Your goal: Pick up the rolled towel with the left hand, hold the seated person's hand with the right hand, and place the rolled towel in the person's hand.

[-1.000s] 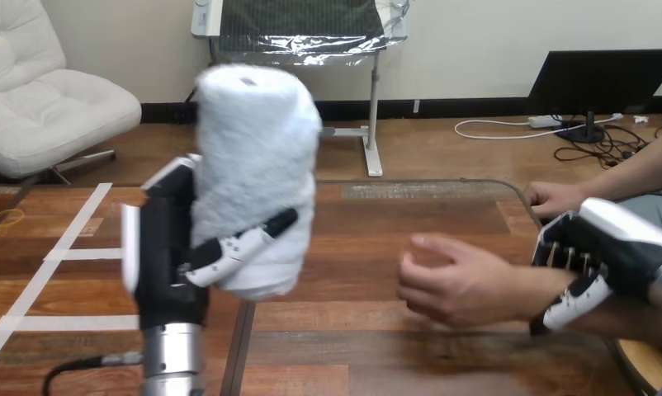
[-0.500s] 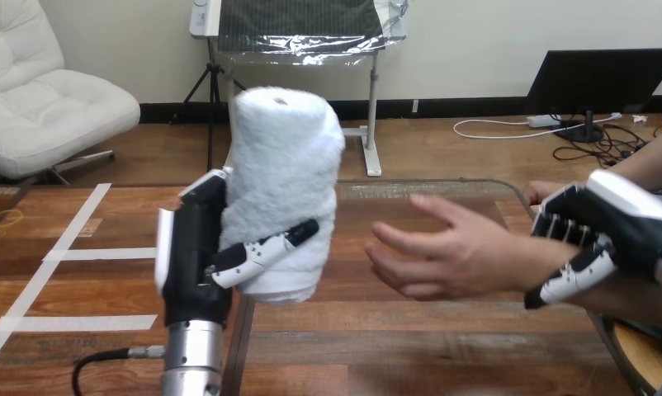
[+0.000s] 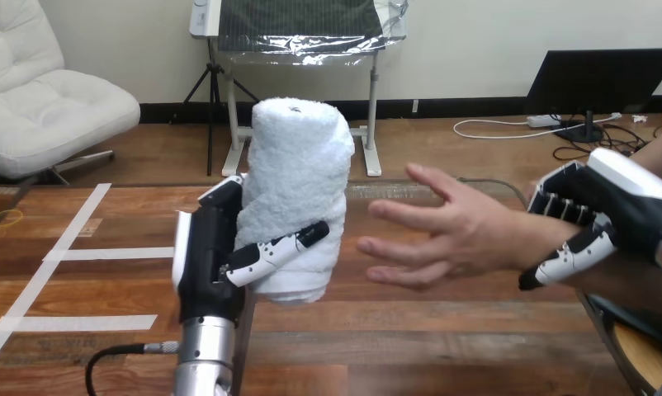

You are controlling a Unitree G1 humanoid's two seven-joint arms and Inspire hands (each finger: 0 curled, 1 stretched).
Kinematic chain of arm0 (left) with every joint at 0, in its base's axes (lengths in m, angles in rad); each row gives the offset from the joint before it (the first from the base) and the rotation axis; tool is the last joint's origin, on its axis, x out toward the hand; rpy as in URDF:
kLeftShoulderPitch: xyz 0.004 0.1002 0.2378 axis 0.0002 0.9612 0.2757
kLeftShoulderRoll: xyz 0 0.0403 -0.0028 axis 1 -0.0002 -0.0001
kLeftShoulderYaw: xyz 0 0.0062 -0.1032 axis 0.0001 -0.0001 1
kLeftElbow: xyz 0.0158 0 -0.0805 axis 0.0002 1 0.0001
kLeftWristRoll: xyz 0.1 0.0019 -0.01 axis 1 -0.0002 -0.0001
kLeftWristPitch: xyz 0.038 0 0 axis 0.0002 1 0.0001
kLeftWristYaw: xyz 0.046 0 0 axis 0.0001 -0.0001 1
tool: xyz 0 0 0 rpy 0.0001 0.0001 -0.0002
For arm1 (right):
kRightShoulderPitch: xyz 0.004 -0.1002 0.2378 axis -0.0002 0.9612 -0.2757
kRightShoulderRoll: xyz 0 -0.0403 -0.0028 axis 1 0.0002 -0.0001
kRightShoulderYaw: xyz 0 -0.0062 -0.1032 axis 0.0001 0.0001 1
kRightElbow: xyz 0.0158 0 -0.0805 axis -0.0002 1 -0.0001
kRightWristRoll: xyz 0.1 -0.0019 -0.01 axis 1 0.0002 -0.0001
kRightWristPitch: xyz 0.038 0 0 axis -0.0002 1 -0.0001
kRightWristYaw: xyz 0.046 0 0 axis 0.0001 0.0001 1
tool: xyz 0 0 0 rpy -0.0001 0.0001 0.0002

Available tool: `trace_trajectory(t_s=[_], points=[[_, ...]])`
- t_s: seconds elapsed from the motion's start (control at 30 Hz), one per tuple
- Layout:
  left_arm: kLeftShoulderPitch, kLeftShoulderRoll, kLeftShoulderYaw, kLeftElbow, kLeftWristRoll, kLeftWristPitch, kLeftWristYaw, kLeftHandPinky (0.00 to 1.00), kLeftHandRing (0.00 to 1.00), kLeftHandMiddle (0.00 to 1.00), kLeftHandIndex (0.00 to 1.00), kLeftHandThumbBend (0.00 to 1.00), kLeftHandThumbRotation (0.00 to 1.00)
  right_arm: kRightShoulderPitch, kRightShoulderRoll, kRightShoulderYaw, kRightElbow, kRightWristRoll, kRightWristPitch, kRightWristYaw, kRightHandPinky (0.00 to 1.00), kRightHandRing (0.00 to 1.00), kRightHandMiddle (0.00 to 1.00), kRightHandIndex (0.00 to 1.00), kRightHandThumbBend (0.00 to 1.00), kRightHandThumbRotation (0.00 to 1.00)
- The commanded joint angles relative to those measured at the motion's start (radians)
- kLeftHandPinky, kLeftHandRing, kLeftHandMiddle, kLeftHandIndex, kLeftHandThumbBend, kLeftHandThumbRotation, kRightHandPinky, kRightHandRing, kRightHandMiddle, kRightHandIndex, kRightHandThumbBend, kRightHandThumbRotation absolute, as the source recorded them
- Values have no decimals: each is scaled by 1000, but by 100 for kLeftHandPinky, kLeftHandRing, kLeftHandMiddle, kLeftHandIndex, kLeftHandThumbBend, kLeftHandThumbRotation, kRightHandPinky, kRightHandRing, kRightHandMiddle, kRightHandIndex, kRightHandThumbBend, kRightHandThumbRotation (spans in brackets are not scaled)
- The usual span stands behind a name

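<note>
The left hand [image 3: 205, 262] is clutching the upright rolled towel [image 3: 299, 177]; the right hand [image 3: 600, 216] is clasping the person's wrist [image 3: 532, 239].

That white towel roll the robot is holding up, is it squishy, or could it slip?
Probably soft: the rolled towel looks slightly pinched in where the left hand wraps it. Its fluffy surface likely grips well, so slipping seems unlikely. It stands upright above the hand without sagging, so the roll seems fairly firm and light.
</note>
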Motion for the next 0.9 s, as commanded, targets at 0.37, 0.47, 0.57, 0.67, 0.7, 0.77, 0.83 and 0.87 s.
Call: trace_trajectory(t_s=[0.37,0.47,0.57,0.67,0.7,0.77,0.83,0.87], points=[[-178,-48,5,108,-24,-76,-10,29,33,38,41,60,0,-25,30,-12,-74,20,44,14,33,35,39,39,95,10],[-190,-49,1,122,-9,-83,0,28,32,38,41,61,0,-26,30,-11,-82,19,53,17,33,35,39,39,95,11],[-201,-51,-3,134,5,-87,11,26,31,37,41,61,0,-27,30,-11,-89,17,61,19,33,35,39,39,95,11],[-211,-57,-6,144,8,-89,15,26,31,37,41,62,0,-27,30,-10,-95,17,62,19,33,35,39,39,95,11],[-216,-61,-7,149,3,-91,9,26,31,37,41,62,0,-27,31,-10,-97,18,62,19,33,35,39,39,95,11],[-222,-66,-7,156,-4,-95,2,26,31,38,41,62,0,-28,31,-10,-99,18,63,18,33,35,39,39,96,11],[-230,-72,-8,163,-11,-99,-9,28,32,38,42,61,0,-29,31,-10,-101,18,66,19,33,36,39,39,96,10],[-232,-74,-8,166,-14,-101,-12,29,32,38,42,61,0,-30,32,-10,-102,18,67,19,33,36,39,39,96,10]])
